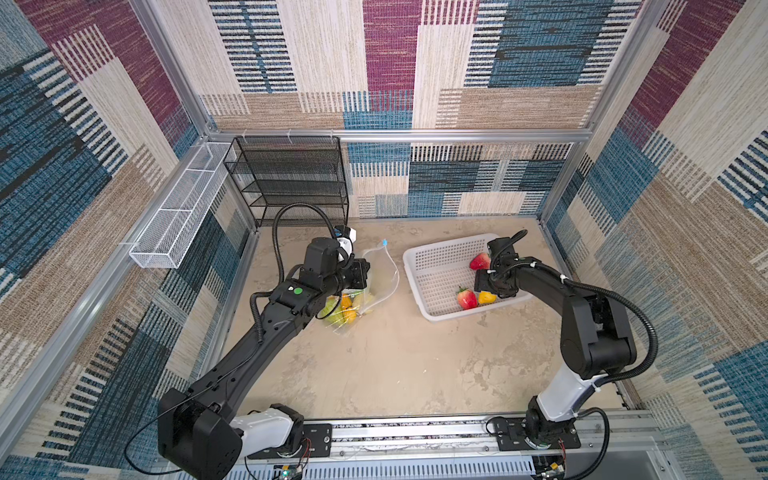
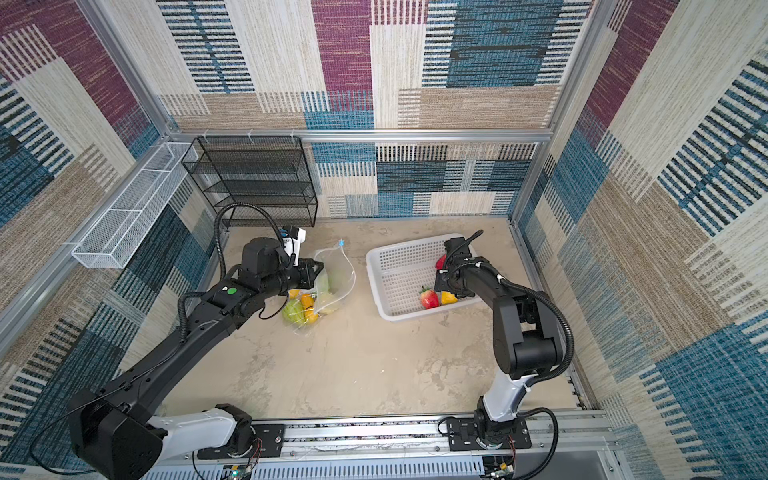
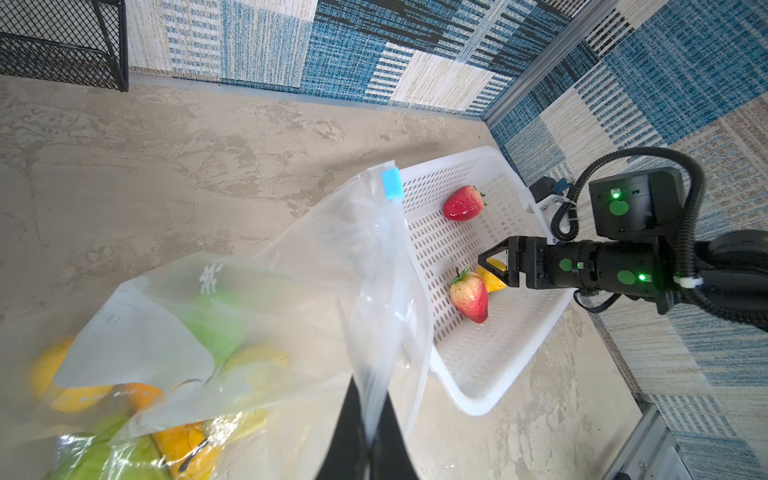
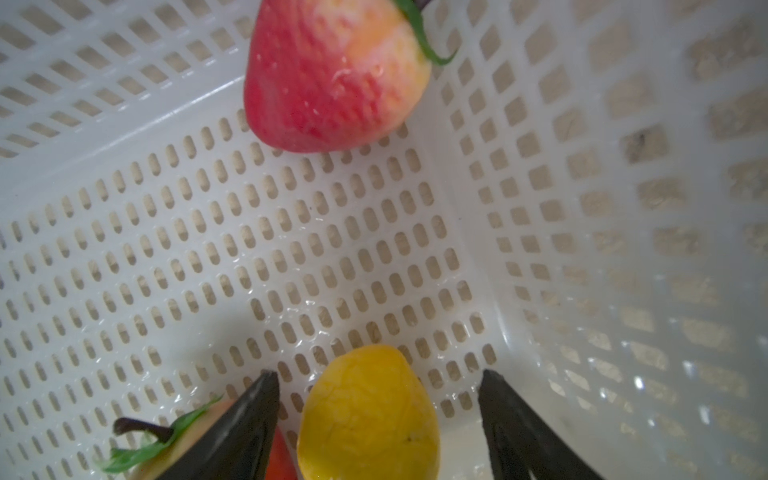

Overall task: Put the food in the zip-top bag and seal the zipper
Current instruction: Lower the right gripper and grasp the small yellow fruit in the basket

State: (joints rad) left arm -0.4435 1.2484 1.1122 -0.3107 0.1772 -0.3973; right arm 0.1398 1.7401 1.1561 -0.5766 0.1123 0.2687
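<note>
The clear zip-top bag [image 1: 380,286] [image 2: 338,278] [image 3: 299,299] lies left of centre. Several green, yellow and orange pieces of the food [image 1: 345,309] [image 2: 301,309] [image 3: 212,328] are inside it. Its zipper ends in a light-blue slider [image 1: 385,242] [image 2: 341,242] [image 3: 391,184]. My left gripper [image 1: 360,272] [image 2: 316,268] [image 3: 369,388] is shut on the bag's mouth edge and holds it raised. My right gripper [image 1: 482,286] [image 3: 484,262] [image 4: 379,374] stands open inside the white basket [image 1: 415,257] [image 2: 374,266] [image 3: 478,407]. A yellow fruit [image 1: 487,297] [image 4: 370,415] sits between its fingers. Two strawberries [image 1: 467,298] [image 1: 480,262] [image 3: 463,203] lie nearby.
A black mesh shelf [image 1: 291,178] stands at the back left. A white wire rack [image 1: 178,208] hangs on the left wall. The basket's perforated wall [image 4: 623,208] rises close beside my right fingers. Both arm bases sit on the front rail [image 1: 415,436].
</note>
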